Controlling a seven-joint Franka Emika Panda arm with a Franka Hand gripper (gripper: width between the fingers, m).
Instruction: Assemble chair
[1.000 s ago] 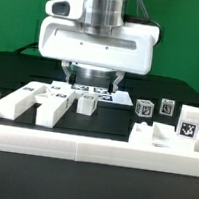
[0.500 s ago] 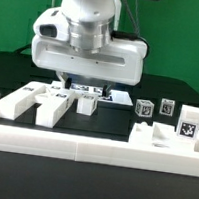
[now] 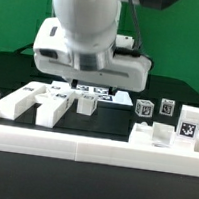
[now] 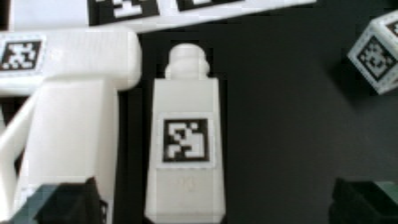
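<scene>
The chair's white parts lie loose on the black table. In the wrist view a white post [image 4: 183, 140] with a square tag lies lengthwise between my fingers, beside a larger white tagged part [image 4: 63, 90]. A tagged cube [image 4: 377, 55] lies off to the other side. My gripper [image 4: 214, 205] is open and empty, its dark fingertips [image 4: 63, 200] standing wide on either side of the post without touching it. In the exterior view my gripper [image 3: 84, 84] hangs just above the long parts [image 3: 51, 107] and the short post [image 3: 87, 104]. Its fingers are mostly hidden by the hand.
The marker board [image 3: 89, 89] lies behind the parts and also shows in the wrist view [image 4: 178, 8]. Small tagged cubes [image 3: 145, 109] [image 3: 167, 108] and a taller block [image 3: 188, 123] stand at the exterior view's right. A long low white rail [image 3: 91, 152] runs along the front.
The hand has turned about its axis and shifted slightly. The parts on the table have not moved.
</scene>
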